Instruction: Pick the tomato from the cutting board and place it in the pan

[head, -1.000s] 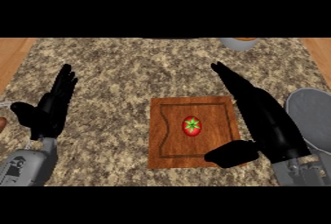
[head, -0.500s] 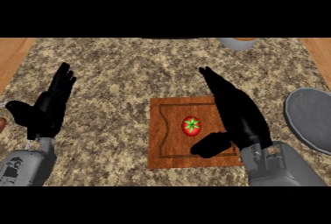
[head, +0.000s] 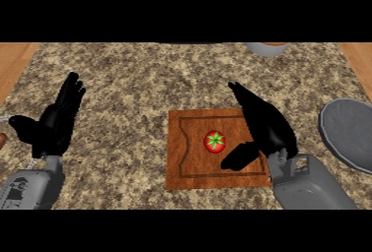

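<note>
Early in the task, no grasp yet. Tomato (head: 214, 141) near middle of cutting board (head: 190, 173), not lifted. Right hand (head: 267, 128) over board's right part, just beside tomato, fingers straight, thumb spread toward it, clamped on nothing. Left hand (head: 52, 129) resting at view's left, fingers up and apart. Pan (head: 347, 135) at right edge, apart from board. Left to do: close on tomato, lift, carry right, set in pan.

The pan (head: 349, 134) is cut off by the right edge. The right hand (head: 267, 129) covers the right rim of the cutting board (head: 190, 165).
</note>
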Action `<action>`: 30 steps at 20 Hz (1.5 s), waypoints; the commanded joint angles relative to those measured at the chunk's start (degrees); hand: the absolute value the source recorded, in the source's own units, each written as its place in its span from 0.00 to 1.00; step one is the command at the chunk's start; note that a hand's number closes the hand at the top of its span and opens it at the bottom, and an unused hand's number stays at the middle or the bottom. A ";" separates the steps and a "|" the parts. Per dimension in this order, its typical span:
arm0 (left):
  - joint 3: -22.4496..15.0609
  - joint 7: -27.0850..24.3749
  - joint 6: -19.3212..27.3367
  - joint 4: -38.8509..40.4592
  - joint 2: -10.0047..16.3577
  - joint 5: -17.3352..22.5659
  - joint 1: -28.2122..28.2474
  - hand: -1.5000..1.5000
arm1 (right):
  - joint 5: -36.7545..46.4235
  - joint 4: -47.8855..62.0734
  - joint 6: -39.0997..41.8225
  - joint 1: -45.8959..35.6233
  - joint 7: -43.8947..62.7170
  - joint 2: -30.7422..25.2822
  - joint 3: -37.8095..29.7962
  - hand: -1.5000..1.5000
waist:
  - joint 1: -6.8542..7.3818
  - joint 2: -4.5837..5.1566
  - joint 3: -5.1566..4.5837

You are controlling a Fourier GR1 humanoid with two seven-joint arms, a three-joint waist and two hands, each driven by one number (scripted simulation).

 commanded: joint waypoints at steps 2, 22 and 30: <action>1.56 0.51 -1.44 -1.97 -0.35 -0.60 2.29 0.50 | -0.30 -0.34 4.66 3.25 -1.57 1.82 -0.84 0.00 | -0.02 -0.04 0.00; 4.80 5.62 -2.64 -1.53 -2.20 -4.08 -3.90 0.50 | 11.95 15.61 15.82 -4.75 1.59 11.74 -0.78 0.00 | 0.10 -0.02 0.01; 2.43 3.34 -0.81 -1.66 -7.22 -8.09 -1.87 0.50 | 15.12 26.24 11.13 -5.19 -5.67 14.43 -3.11 0.00 | 0.15 0.03 0.01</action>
